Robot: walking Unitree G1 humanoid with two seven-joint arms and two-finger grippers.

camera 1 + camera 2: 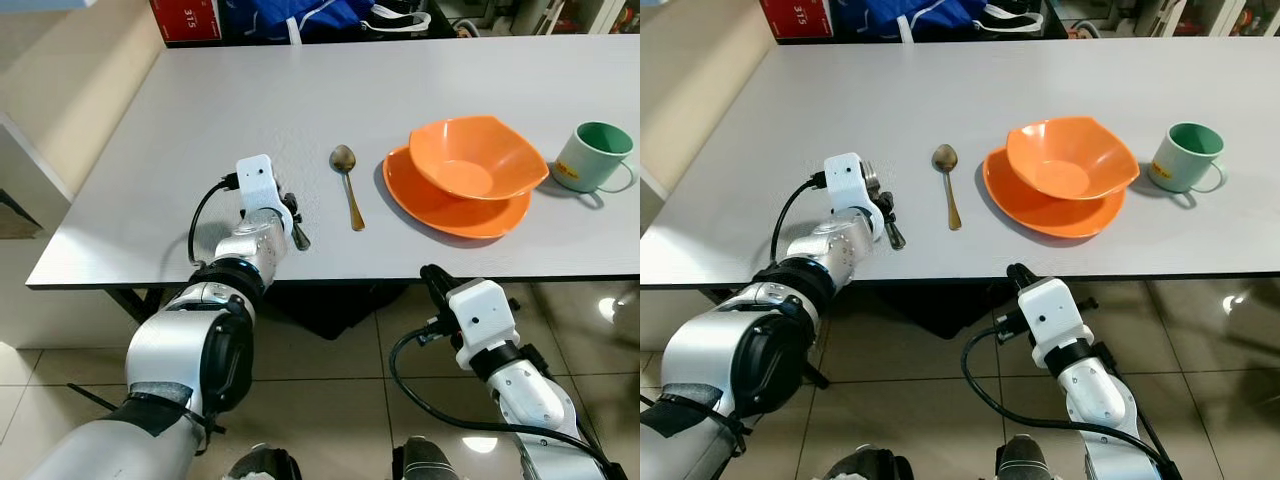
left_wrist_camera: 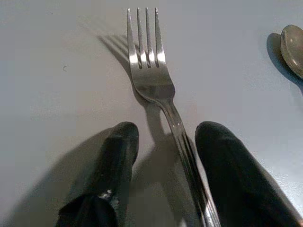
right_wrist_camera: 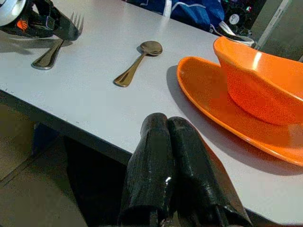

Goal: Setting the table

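Left gripper sits low over the near left of the grey tabletop, fingers spread either side of the silver metal fork's handle, not clamping it. Fork lies flat, tines pointing far. Just right of it: brass-coloured spoon, then the orange bowl sitting tilted in the orange plate, green-lined mug far right. Right gripper, fingers pressed together, empty, is held level just in front of the near table edge.
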